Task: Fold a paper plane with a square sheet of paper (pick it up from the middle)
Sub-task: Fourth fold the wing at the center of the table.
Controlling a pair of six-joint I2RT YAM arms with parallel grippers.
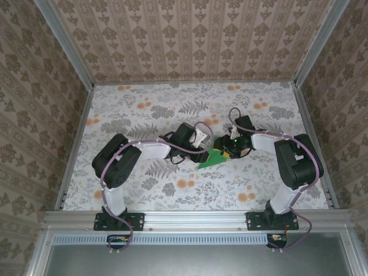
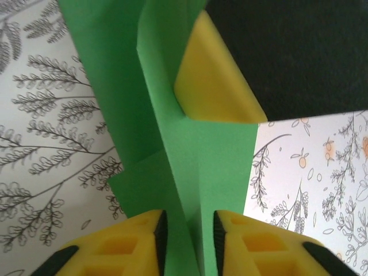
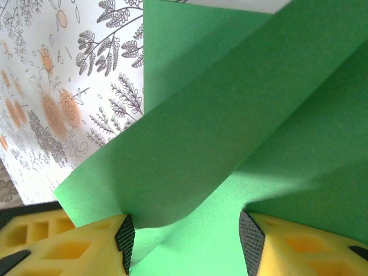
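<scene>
Left gripper (image 2: pixel 190 230) nearest my lens: pads slightly parted, straddling raised fold of paper (image 2: pixel 215 161), not clamping as far as I see. Paper partly folded, at table (image 1: pixel 144 109) centre, between both grippers. Right gripper (image 3: pixel 184 236) spread wide, flap curling loose between pads. My read: mid-crease step. To do well: hold one flap flat, pinch ridge square on centre line, slide slowly; no tugging, thin sheet skews.
</scene>
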